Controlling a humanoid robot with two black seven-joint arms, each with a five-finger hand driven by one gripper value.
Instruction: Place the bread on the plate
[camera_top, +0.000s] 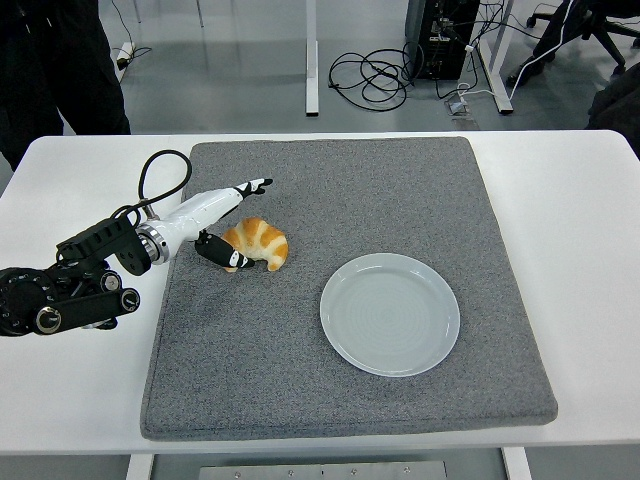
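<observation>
**Reaching for the bread, grasp not yet closed**

Closing on the bread (258, 244) is judged to be the step in hand. The bread, a croissant, is seen lying on the grey mat (350, 200), left of the plate (390, 313) and well apart from it. The left hand (224, 222) is placed at the left side of the bread: the thumb is laid low against its near-left edge, while the long fingers (248, 187) are stretched out above and behind it, not touching it as far as can be seen. The hand is therefore spread apart around the bread and nothing is clamped yet. The plate is empty.

For the next move, the fingers would have to be brought down over the back of the bread so that it is pressed against the thumb; only then can it be lifted and carried to the right, over the plate rim.

The contact between thumb and crust is hard to make out, because both are small and dark shadow lies there. The right arm is not seen at all. At the top left, part of a person in dark clothes is cut off by the picture edge.
</observation>
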